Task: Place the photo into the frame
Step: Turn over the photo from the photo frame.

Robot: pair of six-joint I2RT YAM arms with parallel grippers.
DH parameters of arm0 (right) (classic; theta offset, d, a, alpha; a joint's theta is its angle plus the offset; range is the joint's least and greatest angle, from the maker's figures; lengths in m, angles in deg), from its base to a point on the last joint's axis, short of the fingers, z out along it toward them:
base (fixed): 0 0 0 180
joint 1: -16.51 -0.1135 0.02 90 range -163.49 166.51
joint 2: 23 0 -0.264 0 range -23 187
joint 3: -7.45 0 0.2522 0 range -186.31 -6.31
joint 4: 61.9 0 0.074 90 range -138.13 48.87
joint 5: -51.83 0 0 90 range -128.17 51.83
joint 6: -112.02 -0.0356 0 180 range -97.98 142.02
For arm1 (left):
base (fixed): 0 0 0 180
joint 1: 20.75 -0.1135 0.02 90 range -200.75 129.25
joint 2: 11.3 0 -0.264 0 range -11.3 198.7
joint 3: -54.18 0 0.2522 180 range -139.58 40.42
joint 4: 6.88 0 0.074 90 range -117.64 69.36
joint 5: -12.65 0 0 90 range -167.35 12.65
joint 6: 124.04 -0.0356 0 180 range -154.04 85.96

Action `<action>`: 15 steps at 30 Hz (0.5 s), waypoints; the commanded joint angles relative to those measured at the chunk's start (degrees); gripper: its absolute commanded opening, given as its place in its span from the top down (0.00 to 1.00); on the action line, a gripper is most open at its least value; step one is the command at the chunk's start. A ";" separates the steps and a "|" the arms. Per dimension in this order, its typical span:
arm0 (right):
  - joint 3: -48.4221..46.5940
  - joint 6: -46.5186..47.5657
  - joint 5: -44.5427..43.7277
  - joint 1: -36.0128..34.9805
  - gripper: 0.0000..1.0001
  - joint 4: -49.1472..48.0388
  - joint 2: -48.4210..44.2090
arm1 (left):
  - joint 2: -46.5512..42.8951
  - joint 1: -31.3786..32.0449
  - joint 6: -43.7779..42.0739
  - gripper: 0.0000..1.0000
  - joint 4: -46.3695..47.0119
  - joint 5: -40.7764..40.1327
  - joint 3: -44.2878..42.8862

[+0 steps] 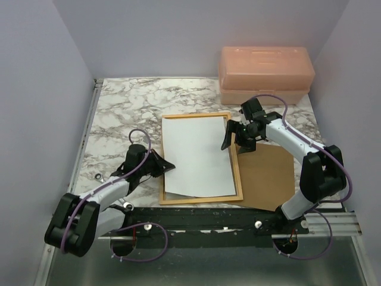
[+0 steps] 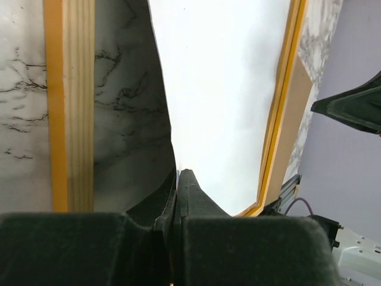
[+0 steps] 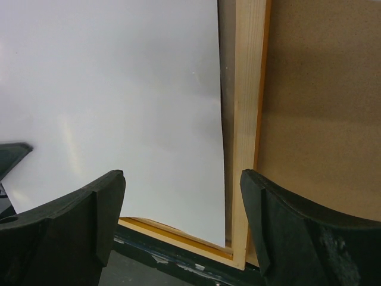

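Observation:
The photo [image 1: 197, 156] lies white side up inside the orange frame [image 1: 238, 173] at the middle of the table. Its near left part is raised and bowed. At that left edge, my left gripper [image 1: 171, 167] is shut on the photo. In the left wrist view the sheet [image 2: 226, 89] runs down into the closed fingertips [image 2: 189, 182], between the frame's rails [image 2: 71, 101]. My right gripper [image 1: 236, 143] hangs open over the frame's right rail. Its fingers [image 3: 101, 202] straddle the photo's right edge [image 3: 119, 89] and the wooden rail [image 3: 247, 119] and hold nothing.
A brown backing board [image 1: 268, 176] lies flat against the frame's right side, also seen as the board [image 3: 321, 89] in the right wrist view. A pink translucent box [image 1: 265, 74] stands at the back right. The arms' black base rail [image 1: 208, 217] runs along the near edge.

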 commanded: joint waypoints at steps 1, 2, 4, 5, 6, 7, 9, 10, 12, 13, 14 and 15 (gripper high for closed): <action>1.17 -0.18 -1.20 0.65 0.14 -0.90 0.43 | 5.48 1.23 -1.96 1.00 5.40 3.96 -3.41; 1.40 -0.20 -1.41 0.74 0.14 -0.91 0.45 | 6.24 1.64 -1.96 1.00 5.46 3.91 -3.87; 1.84 -0.17 -1.51 0.92 0.14 -0.99 0.54 | 7.55 2.45 -2.12 1.00 6.46 3.86 -4.43; 2.04 -0.15 -1.60 0.99 0.14 -1.13 0.63 | 8.18 2.82 -2.18 1.00 6.47 3.59 -4.78; 2.36 -0.15 -1.65 1.02 0.14 -1.38 0.75 | 8.67 3.17 -2.26 1.00 6.47 3.40 -5.07; 2.57 -0.16 -1.64 1.10 0.14 -1.51 0.87 | 9.02 3.32 -2.25 1.00 6.31 3.17 -5.32; 2.90 -0.20 -1.76 1.24 0.14 -1.67 1.25 | 9.72 3.50 -2.18 1.00 6.56 2.93 -5.48; 3.08 -0.22 -1.73 1.20 0.14 -1.81 1.48 | 9.94 3.58 -2.22 1.00 6.33 2.92 -5.54; 3.50 -0.28 -1.84 1.21 0.14 -2.24 1.83 | 9.75 3.59 -2.46 0.99 5.28 2.62 -5.70; 3.77 -0.33 -1.94 1.20 0.14 -2.44 1.99 | 9.52 3.65 -2.88 0.89 4.45 2.36 -5.93; 4.01 -0.37 -1.98 1.20 0.14 -2.64 2.21 | 9.10 3.69 -3.42 0.76 3.11 2.04 -6.18; 4.30 -0.34 -1.97 1.20 0.14 -2.79 2.45 | 8.71 3.84 -4.11 0.61 0.86 1.44 -6.60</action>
